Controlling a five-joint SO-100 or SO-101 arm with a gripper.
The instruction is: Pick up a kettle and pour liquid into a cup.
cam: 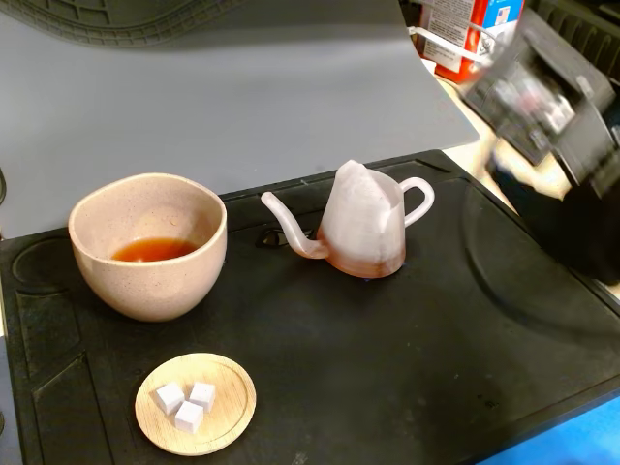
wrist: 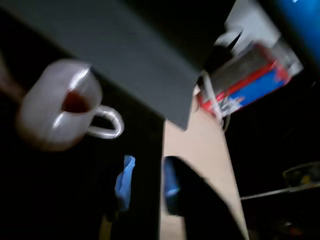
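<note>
The kettle (cam: 363, 228) stands upright mid-mat, its spout (cam: 291, 228) aimed left at the cup (cam: 145, 291). Tea-coloured liquid (cam: 153, 250) lies in the cup, and a reddish layer shows low inside the kettle. My arm (cam: 552, 92) is a blur at the upper right, clear of the kettle. In the wrist view the kettle (wrist: 55, 115) sits at the left with its loop handle (wrist: 107, 122) towards my gripper (wrist: 147, 175). The blue-padded fingers (wrist: 125, 182) are almost shut with nothing between them.
A small wooden dish (cam: 228, 426) with three white cubes lies at the front left of the black mat (cam: 387, 368). A grey board (cam: 242, 87) lies behind the mat. A red and blue carton (cam: 475, 29) stands at the back right.
</note>
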